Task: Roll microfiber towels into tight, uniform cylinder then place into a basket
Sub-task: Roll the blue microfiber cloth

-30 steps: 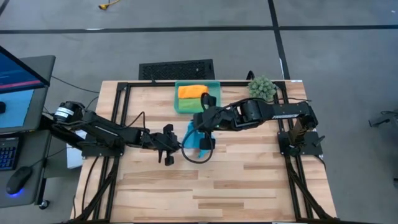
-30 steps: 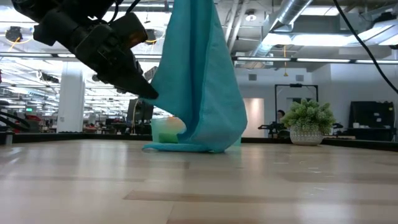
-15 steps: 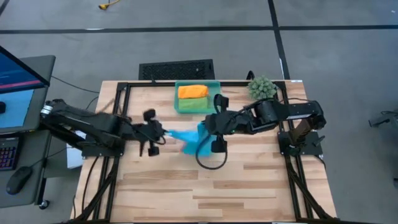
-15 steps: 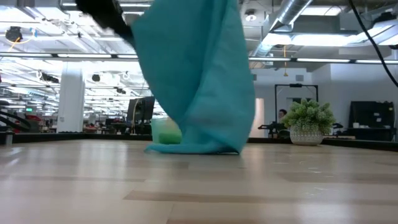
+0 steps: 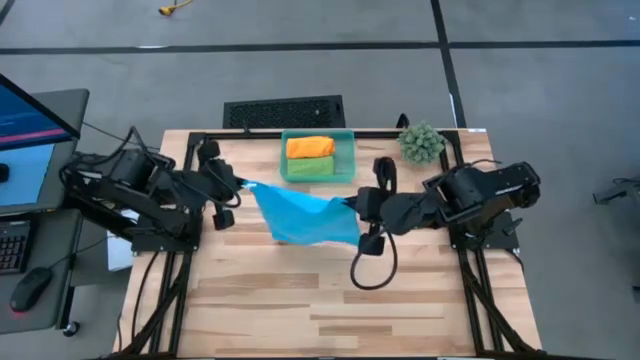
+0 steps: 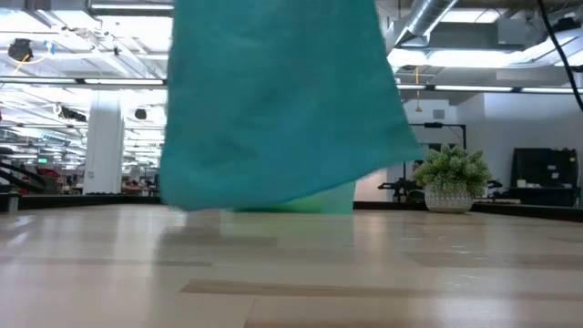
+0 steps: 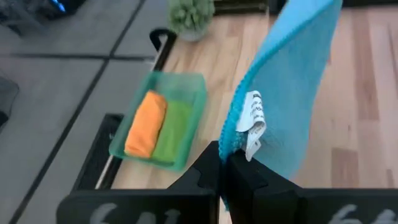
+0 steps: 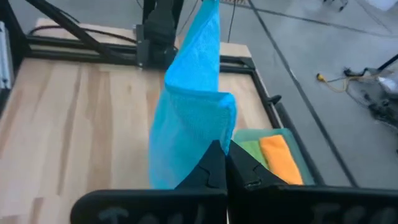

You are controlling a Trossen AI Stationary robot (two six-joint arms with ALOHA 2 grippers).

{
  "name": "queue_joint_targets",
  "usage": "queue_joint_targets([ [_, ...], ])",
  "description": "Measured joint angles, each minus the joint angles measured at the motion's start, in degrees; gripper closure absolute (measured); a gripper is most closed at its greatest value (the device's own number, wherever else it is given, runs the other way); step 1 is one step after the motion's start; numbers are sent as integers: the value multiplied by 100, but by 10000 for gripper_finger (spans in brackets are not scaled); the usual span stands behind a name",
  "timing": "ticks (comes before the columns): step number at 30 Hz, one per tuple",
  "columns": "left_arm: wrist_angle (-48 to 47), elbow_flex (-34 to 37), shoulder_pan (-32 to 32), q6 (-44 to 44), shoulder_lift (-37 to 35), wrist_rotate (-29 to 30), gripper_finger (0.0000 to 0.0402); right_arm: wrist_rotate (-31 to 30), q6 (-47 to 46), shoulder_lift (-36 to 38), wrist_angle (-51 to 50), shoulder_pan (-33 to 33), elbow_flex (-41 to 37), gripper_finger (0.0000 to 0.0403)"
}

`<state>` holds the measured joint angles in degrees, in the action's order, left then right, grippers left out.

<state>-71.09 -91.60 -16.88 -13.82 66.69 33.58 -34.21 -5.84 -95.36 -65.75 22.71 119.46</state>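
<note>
while stretched aloft, blue towel (image 5: 300, 215) pinched between left claw (image 5: 237, 184) and right claw (image 5: 352, 203); basket (image 6: 314, 201) in plain view

I see a sky-blue towel (image 5: 300, 215) of soft, matt, finely napped cloth with a small white fabric label (image 7: 253, 121), above a tabletop (image 5: 400, 290) of pale wood planks with a smooth, faintly glossy finish. The basket (image 5: 345, 140) is translucent green plastic, and the fingers (image 7: 214, 180) look like matt black plastic.
</note>
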Motion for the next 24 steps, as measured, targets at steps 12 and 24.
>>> queue_joint_targets([
  [12,-1696,-1744,-207,-1514,1405,-1494,402,-165,-506,-38,108,628,-5,399],
  [24,-1835,-3175,-1051,-3084,2127,-2615,401,-178,-745,-37,653,1497,-5,399],
])
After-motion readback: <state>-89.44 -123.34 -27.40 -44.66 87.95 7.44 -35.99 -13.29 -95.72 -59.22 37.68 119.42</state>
